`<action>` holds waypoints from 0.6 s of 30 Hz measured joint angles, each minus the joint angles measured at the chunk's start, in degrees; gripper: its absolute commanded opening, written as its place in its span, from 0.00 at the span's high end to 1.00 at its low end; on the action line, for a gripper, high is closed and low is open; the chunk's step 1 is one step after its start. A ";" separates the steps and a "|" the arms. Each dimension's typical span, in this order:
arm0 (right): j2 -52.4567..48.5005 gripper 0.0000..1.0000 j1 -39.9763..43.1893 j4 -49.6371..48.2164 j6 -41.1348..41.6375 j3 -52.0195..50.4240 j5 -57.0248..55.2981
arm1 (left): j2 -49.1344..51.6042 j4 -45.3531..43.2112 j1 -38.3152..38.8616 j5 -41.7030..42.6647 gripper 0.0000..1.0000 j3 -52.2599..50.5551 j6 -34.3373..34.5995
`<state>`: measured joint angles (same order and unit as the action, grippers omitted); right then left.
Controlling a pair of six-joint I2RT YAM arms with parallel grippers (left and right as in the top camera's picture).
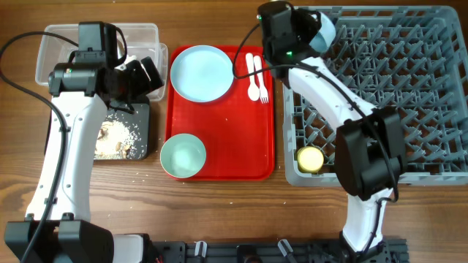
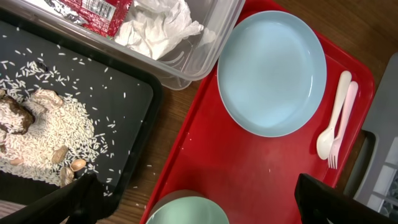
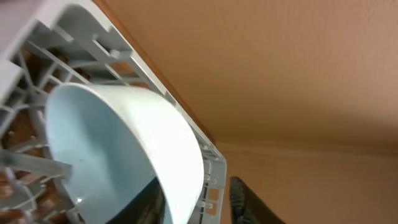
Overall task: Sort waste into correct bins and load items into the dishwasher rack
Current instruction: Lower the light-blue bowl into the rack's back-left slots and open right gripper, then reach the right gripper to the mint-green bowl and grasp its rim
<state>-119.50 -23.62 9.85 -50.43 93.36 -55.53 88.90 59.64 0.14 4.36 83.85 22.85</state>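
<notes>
My right gripper (image 1: 313, 35) (image 3: 200, 200) is at the grey dishwasher rack's (image 1: 409, 88) (image 3: 81, 25) far left corner. Its fingers straddle the rim of the pale blue bowl (image 1: 327, 33) (image 3: 106, 143), which lies on its side among the pegs; the outer finger stands apart from it. A yellow cup (image 1: 310, 158) sits in the rack's near left corner. My left gripper (image 1: 146, 73) (image 2: 196, 186) is open and empty near the black tray's far right corner. The pale blue plate (image 1: 201, 71) (image 2: 272, 71), spoon (image 1: 252, 77) (image 2: 333, 118) and fork (image 1: 262, 80) (image 2: 343, 118) lie on the red tray.
The red serving tray (image 1: 234, 131) (image 2: 249, 168) lies between bins and rack. The clear tub (image 1: 51, 44) (image 2: 217, 37) holds a red wrapper (image 2: 93, 12) and white tissue (image 2: 158, 28). The black tray (image 1: 142, 139) (image 2: 130, 99) holds rice scraps (image 1: 117, 135) (image 2: 50, 134).
</notes>
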 measured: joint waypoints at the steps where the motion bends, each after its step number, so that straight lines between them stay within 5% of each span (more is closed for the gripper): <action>1: 0.00 0.53 -0.50 0.00 -0.17 0.00 0.00 | 0.00 0.00 0.00 -0.02 0.00 0.00 0.00; 9: 0.00 0.30 -3.28 0.04 1.09 0.00 0.00 | 0.00 0.00 0.00 0.00 0.00 0.00 0.00; 12: 0.00 0.00 -4.42 0.11 1.70 0.00 0.00 | 0.00 0.00 0.00 0.00 0.00 0.00 0.00; 18: 0.00 0.00 -6.08 -0.04 5.81 0.00 0.00 | 0.00 0.00 0.00 0.00 0.00 0.00 0.00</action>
<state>-119.50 -29.69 9.80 -44.62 93.36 -55.53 88.90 59.64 0.14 4.36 83.85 22.85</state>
